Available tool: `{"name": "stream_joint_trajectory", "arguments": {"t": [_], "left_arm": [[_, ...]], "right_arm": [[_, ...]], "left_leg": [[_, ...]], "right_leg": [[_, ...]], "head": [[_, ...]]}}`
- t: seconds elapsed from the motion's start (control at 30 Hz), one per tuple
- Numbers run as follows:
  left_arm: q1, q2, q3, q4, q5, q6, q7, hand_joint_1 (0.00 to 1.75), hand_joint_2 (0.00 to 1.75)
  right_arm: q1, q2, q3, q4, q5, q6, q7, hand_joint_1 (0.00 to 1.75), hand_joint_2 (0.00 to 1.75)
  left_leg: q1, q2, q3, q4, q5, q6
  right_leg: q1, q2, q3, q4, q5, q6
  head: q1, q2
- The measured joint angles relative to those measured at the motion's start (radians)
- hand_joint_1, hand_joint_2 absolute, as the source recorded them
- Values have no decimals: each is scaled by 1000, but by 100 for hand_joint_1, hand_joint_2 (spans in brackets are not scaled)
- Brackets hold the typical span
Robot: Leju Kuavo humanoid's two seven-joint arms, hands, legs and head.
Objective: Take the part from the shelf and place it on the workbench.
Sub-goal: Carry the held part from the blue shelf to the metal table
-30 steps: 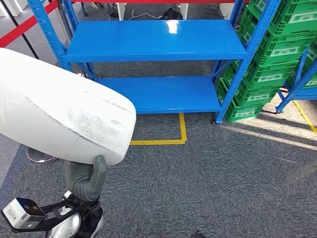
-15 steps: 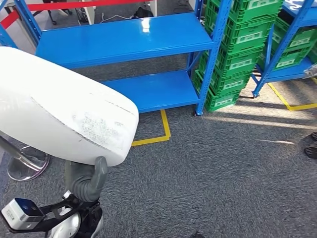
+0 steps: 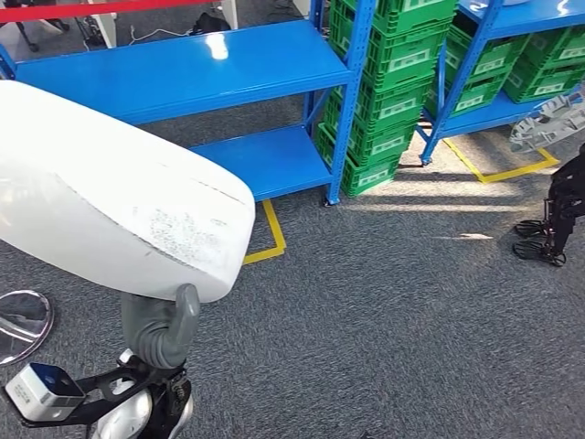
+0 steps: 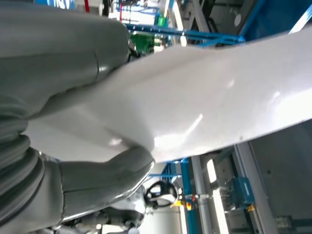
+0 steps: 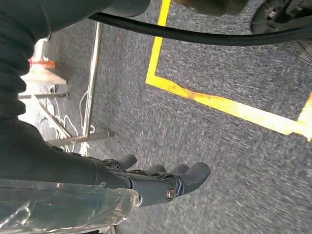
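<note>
- Holding a large white part (image 3: pixel 117 201) from below, the left hand (image 3: pixel 160 327) appears in the head view above grey carpet (image 3: pixel 387 320), with a blue shelf (image 3: pixel 186 69) and green crates (image 3: pixel 387 82) behind.
- Left wrist view: thumb and fingers (image 4: pixel 107 178) clamp the part's edge.
- Right wrist view: the right hand (image 5: pixel 162 180) hangs over carpet beside yellow tape (image 5: pixel 221 105), fingers straight, together, holding nothing.

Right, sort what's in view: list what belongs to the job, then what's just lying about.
Job:
white part, held from below by the left hand
blue shelf it came off

Lying about:
green crates
yellow floor tape
red barrier tape
right hand, hanging, holding nothing
</note>
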Motion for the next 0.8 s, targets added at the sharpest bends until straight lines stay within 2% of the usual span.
{"name": "stream_joint_trajectory", "arguments": {"t": [0.07,0.1,0.17,0.2,0.23,0.3,0.33,0.37,0.4,0.43,0.47,0.53,0.6,0.63,0.67,0.7,0.73,0.77,0.8], "left_arm": [[-1,0,0,-1,3,0,0,169,175],[-1,-1,0,-1,5,0,0,169,175],[-2,-1,-1,-1,6,-1,0,169,175],[-3,-1,-1,-2,7,-1,0,169,175],[-3,-2,-1,-2,7,-2,0,169,175],[-3,-1,-1,-3,8,-2,0,169,175],[-3,0,-1,-3,8,-2,0,169,175],[-3,0,-1,-3,9,-2,0,169,175],[-3,1,-1,-3,9,-2,0,169,175],[-3,1,-1,-3,9,-3,0,169,175],[-3,1,-1,-3,9,-3,0,169,175],[-3,0,-1,-4,10,-4,0,169,175],[-3,0,-1,-4,11,-5,0,169,175],[-3,-1,-1,-4,13,-6,0,169,175],[-3,-1,-1,-4,14,-6,0,169,175],[-3,-2,-2,-4,16,-7,0,169,175],[-4,-4,-2,-4,17,-7,0,169,175],[-4,-6,-2,-4,18,-8,0,169,175],[-3,-8,-1,-4,18,-9,0,169,175]], "right_arm": [[-6,-1,-1,0,0,0,0,0,175],[-9,-1,-1,0,-1,1,0,0,175],[-11,-1,-1,0,-2,4,-1,0,175],[-10,-1,-1,0,-2,6,-1,0,175],[-9,-1,-1,0,-3,7,-1,0,175],[-9,-1,-2,0,-3,9,-1,0,175],[-9,-1,-2,0,-3,9,-1,0,175],[-9,-1,-2,0,-3,10,-1,0,175],[-7,-1,-2,0,-4,11,-1,0,175],[-6,0,-2,0,-4,11,-1,0,175],[-4,0,-2,0,-4,11,-1,0,175],[-4,1,-2,0,-4,11,-1,0,175],[-4,1,-2,0,-4,10,-1,0,175],[-3,1,-2,0,-4,10,-2,0,175],[0,1,-2,0,-4,10,-2,0,175],[3,1,-3,0,-4,9,-2,0,175],[5,1,-3,0,-5,8,-1,0,175],[5,0,-4,0,-5,6,-1,0,175],[3,0,-4,0,-4,5,-1,0,175]], "left_leg": [[-7,18,2,3,-4,-8],[-11,26,3,3,-5,-12],[-13,43,4,3,-7,-22],[-12,35,3,7,-13,-28],[-10,18,-4,26,-29,-34],[-6,-28,-51,130,-90,-44],[-6,-40,-85,200,-122,-46],[-5,-44,-115,259,-143,-47],[-5,-45,-131,287,-144,-47],[-5,-47,-129,277,-123,-46],[-4,-53,-109,232,-87,-45],[3,-93,-46,98,-18,-43],[7,-128,-12,21,0,-38],[6,-130,-9,11,-3,-33],[7,-120,-10,8,-2,-27],[7,-109,-9,6,0,-20],[8,-98,-7,3,2,-13],[9,-85,-6,1,3,-8],[8,-72,-5,0,3,-4]], "right_leg": [[5,-36,57,-103,28,-13],[8,-43,65,-121,29,-21],[8,-21,62,-124,33,-37],[6,-10,60,-126,35,-42],[3,1,60,-127,37,-47],[-2,23,58,-129,41,-54],[-3,34,56,-129,42,-56],[-3,47,55,-129,43,-56],[-3,59,54,-129,43,-57],[-4,72,55,-129,44,-56],[-5,86,55,-129,45,-54],[-6,113,53,-126,47,-47],[-6,135,43,-122,50,-37],[-8,145,38,-123,53,-31],[-11,154,33,-125,56,-24],[-11,150,28,-123,55,-19],[-9,134,20,-109,45,-14],[-8,108,2,-74,25,-9],[-6,76,-25,-17,-6,-5]], "head": [[0,0],[0,0],[0,0],[-1,0],[-1,0],[-4,0],[-5,0],[-6,0],[-6,0],[-6,0],[-5,0],[-6,0],[-8,0],[-8,0],[-8,0],[-8,0],[-4,0],[0,0],[5,0]]}}
